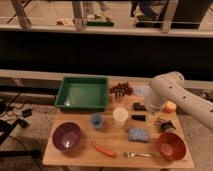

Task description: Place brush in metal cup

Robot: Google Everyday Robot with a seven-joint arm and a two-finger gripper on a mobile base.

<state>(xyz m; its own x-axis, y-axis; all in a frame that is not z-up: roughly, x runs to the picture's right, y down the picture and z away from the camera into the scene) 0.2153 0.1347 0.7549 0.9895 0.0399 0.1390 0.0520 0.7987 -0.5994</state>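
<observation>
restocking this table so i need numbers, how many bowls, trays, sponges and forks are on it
bowls: 2 (purple bowl, orange bowl)
trays: 1 (green tray)
sponges: 1 (blue sponge)
forks: 1 (silver fork)
total: 5
gripper: at the arm's end, above the table's right half, beside the black block

My hand (pixel 150 105) hangs over the right rear of the tabletop (pixel 85 154), just beside the block (pixel 139 106). The brush (pixel 138 118) lies before the block, right of a cup (pixel 120 116) and behind the sponge (pixel 138 134). The fork (pixel 137 155) lies before the sponge.
</observation>
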